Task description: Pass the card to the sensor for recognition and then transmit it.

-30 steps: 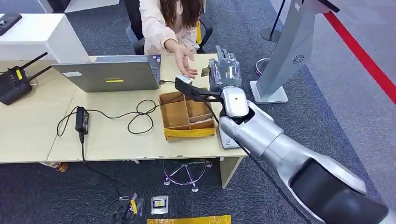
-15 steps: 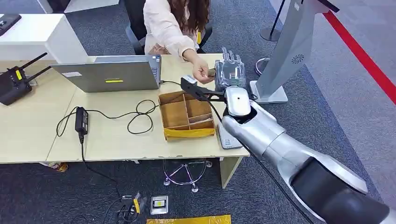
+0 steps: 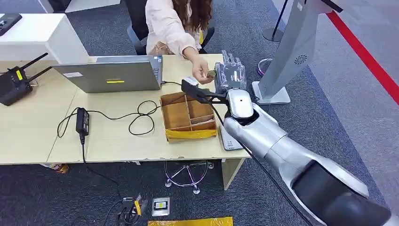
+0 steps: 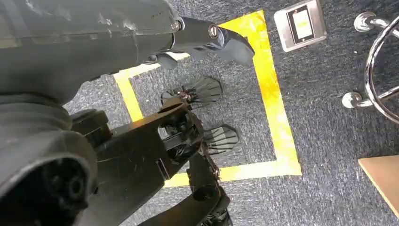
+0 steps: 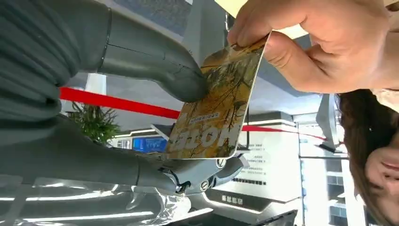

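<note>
Right hand (image 3: 230,74) raised over table (image 3: 28,132) – thumb + fingers (image 5: 188,176) pinch card (image 5: 219,106); person's hand (image 5: 324,42) grips other end. Left hand (image 4: 207,40) – fingers open.

On the desk (image 3: 28,136), a laptop (image 3: 110,75) stood at the back, with a compartmented box (image 3: 188,115) in front of it toward the right edge. A power adapter (image 3: 83,120) lay left of the box, a router (image 3: 14,84) at the far left. Behind the desk sat a person (image 3: 174,23); a stand (image 3: 291,52) rose on the floor to the right.
</note>
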Robot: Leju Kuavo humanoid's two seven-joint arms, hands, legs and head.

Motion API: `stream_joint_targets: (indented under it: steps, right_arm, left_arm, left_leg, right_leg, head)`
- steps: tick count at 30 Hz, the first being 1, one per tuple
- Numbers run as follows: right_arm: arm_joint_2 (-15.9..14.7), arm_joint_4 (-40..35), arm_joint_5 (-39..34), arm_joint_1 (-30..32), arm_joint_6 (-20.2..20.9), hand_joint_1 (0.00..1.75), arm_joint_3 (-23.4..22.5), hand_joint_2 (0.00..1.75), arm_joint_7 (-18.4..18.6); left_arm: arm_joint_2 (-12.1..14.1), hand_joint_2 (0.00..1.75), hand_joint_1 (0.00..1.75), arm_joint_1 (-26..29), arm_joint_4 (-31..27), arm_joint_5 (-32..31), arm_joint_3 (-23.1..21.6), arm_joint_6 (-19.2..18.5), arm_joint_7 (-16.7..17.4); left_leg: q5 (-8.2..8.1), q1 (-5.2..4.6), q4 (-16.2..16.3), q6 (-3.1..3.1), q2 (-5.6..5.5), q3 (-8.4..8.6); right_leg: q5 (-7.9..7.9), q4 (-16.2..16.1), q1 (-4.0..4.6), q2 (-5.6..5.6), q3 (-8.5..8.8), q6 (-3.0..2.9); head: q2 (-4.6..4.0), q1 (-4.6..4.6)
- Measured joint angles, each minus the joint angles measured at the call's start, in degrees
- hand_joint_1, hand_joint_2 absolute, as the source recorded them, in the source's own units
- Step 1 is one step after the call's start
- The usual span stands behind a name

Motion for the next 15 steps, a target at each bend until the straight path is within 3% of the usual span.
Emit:
stream_joint_targets:
  steps: [8, 9, 10, 12, 15]
  right_arm:
    - [0.00, 0.00, -0.09, 0.65, -0.50, 1.75, -0.74, 1.75, -1.57]
    - [0.00, 0.00, -0.09, 0.70, -0.52, 1.62, -0.76, 1.75, -1.59]
    - [0.00, 0.00, -0.09, 0.74, -0.52, 0.00, -0.81, 0.00, -1.59]
    - [0.02, 0.00, -0.55, 0.84, -1.11, 0.00, -1.07, 0.00, -2.21]
    - [0.07, -0.02, -2.47, 1.08, -2.07, 0.00, -1.55, 0.00, -6.03]
  left_arm:
    - [-0.02, 0.00, 0.00, 0.00, 0.00, -0.28, 0.00, -0.07, -0.24]
    - [-0.02, 0.00, 0.00, 0.00, 0.00, -0.28, 0.00, -0.07, -0.24]
    - [-0.02, 0.00, 0.00, 0.00, 0.00, -0.28, 0.00, -0.07, -0.24]
    - [-0.04, 0.00, 0.00, 0.00, 0.00, -0.28, 0.00, -0.11, -0.41]
    - [-0.15, 0.00, 0.00, -0.01, 0.00, -0.35, 0.00, -0.13, -0.98]
  left_leg:
    - [0.00, 0.00, 0.00, 0.00, 0.00, -0.01]
    - [0.00, 0.00, 0.00, 0.00, 0.00, 0.00]
    - [0.00, 0.00, 0.00, 0.00, 0.00, 0.00]
    - [0.00, 0.00, 0.00, 0.00, 0.00, 0.00]
    - [0.00, 0.00, 0.00, 0.00, 0.00, 0.02]
  right_leg:
    - [0.00, 0.00, 0.00, 0.01, -0.01, 0.00]
    - [0.00, 0.00, 0.00, 0.01, 0.00, 0.00]
    - [0.00, 0.00, 0.00, 0.01, 0.00, 0.00]
    - [0.00, 0.00, 0.00, 0.01, -0.01, 0.00]
    - [0.00, 0.00, 0.00, 0.02, 0.00, 0.00]
  head:
    - [0.00, 0.00]
    - [0.00, 0.00]
    - [0.00, 0.00]
    - [0.00, 0.00]
    - [0.00, 0.00]
